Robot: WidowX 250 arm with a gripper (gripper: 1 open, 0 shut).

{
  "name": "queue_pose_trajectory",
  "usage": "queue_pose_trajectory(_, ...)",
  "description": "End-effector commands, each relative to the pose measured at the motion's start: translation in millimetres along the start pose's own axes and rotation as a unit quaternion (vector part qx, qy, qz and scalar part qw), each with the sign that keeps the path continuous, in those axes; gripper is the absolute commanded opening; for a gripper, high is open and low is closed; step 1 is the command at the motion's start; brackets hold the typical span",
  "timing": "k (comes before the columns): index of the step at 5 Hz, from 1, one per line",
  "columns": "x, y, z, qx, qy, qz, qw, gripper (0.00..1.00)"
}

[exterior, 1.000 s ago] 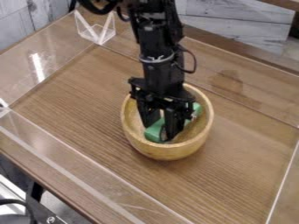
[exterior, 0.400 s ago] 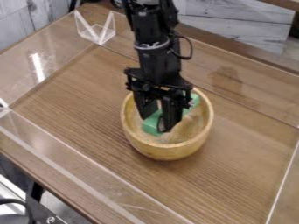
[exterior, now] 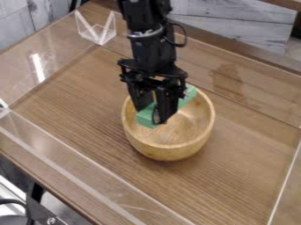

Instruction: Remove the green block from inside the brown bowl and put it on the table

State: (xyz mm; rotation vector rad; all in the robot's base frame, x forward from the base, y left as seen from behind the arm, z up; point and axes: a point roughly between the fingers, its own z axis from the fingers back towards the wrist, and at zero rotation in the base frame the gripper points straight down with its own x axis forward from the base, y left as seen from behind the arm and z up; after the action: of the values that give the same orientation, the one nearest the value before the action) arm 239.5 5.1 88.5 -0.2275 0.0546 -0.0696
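Note:
The brown bowl (exterior: 174, 141) sits in the middle of the table (exterior: 83, 97). My gripper (exterior: 154, 114) hangs over the bowl's left rim, fingers pointing down, shut on the green block (exterior: 147, 116). The block is lifted off the bowl's floor and shows green on both sides of the black fingers (exterior: 165, 105), roughly level with the rim. The middle of the block is hidden by the fingers. The bowl's inside looks bare below it.
Clear low walls (exterior: 47, 53) run along the table's edges, with a raised clear corner piece (exterior: 97, 31) at the back left. A grey wall (exterior: 253, 22) lies behind. Open wood surface surrounds the bowl.
The gripper has risen and shifted left and back, carrying the green block up from the bowl's bottom to about rim height. The bowl has stayed put.

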Motion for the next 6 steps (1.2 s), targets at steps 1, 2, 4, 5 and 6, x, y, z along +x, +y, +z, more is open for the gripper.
queue_pose_trajectory(1, 5.9, 4, 26.5, 0.007, -0.041, -0.005, 0.9991, 0.0)
queue_pose_trajectory(2, 2.5, 9, 31.3, 0.006, -0.044, -0.003, 0.999, 0.0)
queue_pose_trajectory(4, -2.2, 19, 36.1, 0.008, -0.045, 0.003, 0.9989, 0.0)
queue_pose_trajectory(5, -3.4, 25, 37.0, 0.009, -0.046, 0.006, 0.9989, 0.0)
queue_pose_trajectory(6, -5.2, 28, 37.6, 0.009, -0.047, 0.008, 0.9988, 0.0)
